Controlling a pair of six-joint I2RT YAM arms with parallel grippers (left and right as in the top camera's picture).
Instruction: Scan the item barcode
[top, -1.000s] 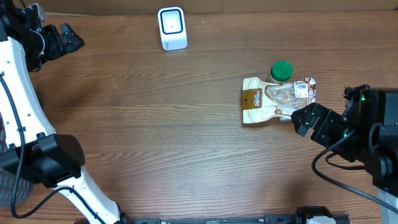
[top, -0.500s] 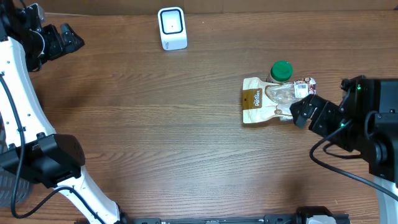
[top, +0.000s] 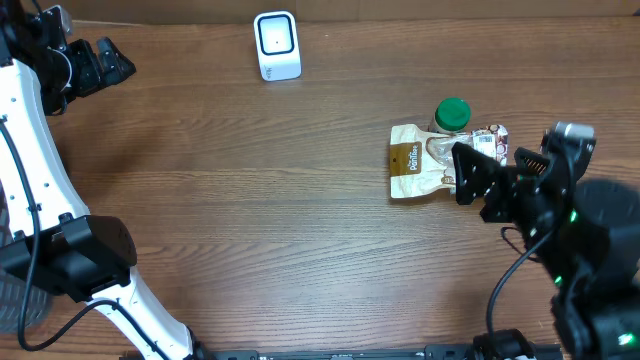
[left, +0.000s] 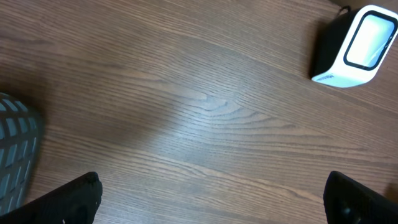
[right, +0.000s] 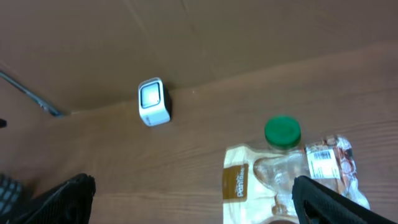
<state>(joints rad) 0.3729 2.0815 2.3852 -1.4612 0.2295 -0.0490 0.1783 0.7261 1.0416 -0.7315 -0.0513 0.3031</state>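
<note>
On the right side of the brown wooden tabletop (top: 250, 200) lies the flat brown and clear plastic pouch (top: 425, 165). Its long side runs left to right. The white barcode sticker (top: 487, 144) sits at its right end, facing up. The right hand (top: 463, 175) hangs high above the table, wide open and holding nothing. The left hand (top: 118, 60) is far off in the top left corner, also wide open and holding nothing, so the right one is much nearer. A jar with a green lid (top: 452, 113) stands right beside the pouch. The small white box scanner (top: 277, 45) waits well apart, up and to the left. I count one pouch, one jar, one scanner and two hands.
</note>
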